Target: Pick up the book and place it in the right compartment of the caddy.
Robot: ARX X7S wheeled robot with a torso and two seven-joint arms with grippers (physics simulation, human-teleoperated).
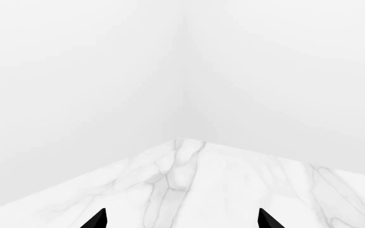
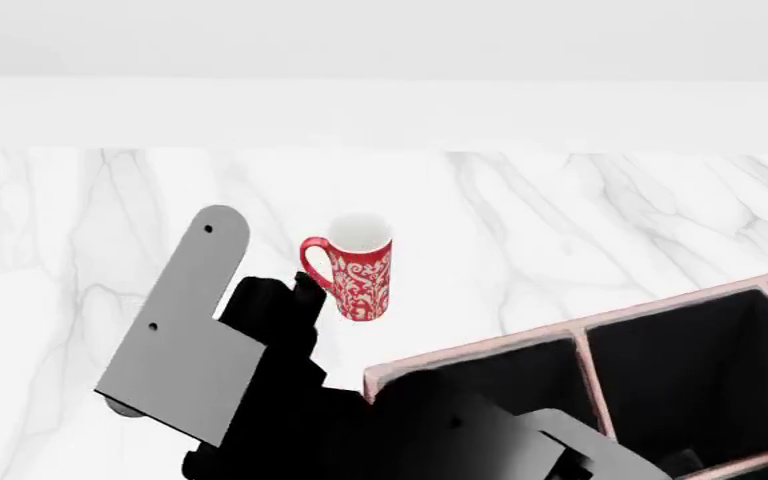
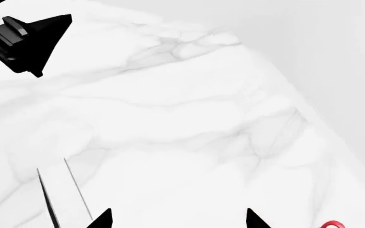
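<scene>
The caddy (image 2: 480,349) stands at the lower right of the head view, with pale pinkish rims and a black interior split by dividers. The book does not show clearly in the head view, where my arms cover the near table. In the right wrist view a white slab with a thin black edge (image 3: 57,194), seemingly the book's page side, lies beside my right gripper (image 3: 177,219). That gripper is open and empty over bare marble. My left gripper (image 1: 182,219) is open and empty, facing the table's far corner.
A red patterned mug (image 2: 353,270) stands upright on the white marble table (image 2: 598,220), left of the caddy and close to my black arm links (image 2: 271,330). Its red edge shows in the right wrist view (image 3: 332,223). A white wall runs behind the table.
</scene>
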